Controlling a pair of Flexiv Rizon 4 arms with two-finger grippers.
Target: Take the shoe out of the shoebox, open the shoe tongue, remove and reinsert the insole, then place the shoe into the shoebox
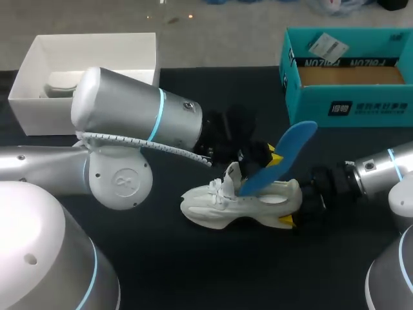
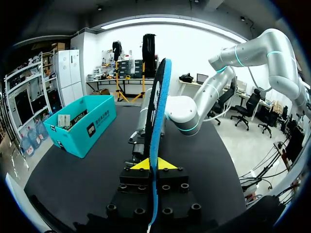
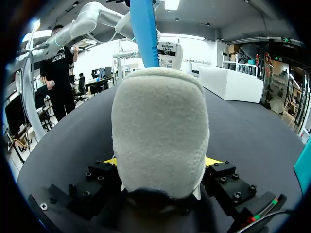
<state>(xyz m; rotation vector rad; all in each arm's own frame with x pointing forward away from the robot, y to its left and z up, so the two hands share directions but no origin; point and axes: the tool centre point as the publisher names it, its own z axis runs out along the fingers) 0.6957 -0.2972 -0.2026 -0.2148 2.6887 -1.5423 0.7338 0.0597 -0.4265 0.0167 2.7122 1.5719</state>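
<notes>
The table [image 1: 193, 271] is covered in flat black, and the white shoe [image 1: 232, 203] stands on it near the middle, toe toward the left arm's side. It is out of the teal shoebox [image 1: 348, 103], which sits open at the far right edge, well apart from it. A white box [image 1: 39, 110] stands at the far left corner, with something pale inside that I cannot make out.

The right gripper [image 3: 163, 162] is closed on the heel, one yellow tip pressed against each side. The left gripper [image 2: 154, 164] pinches the blue insole [image 1: 281, 155] between its two tips; seen from that wrist, the insole is thin and edge-on. The insole rises tilted out of the shoe mouth, its upper end pointing toward the shoebox. Its lower end seems to be inside the shoe, but how deep I cannot tell.
</notes>
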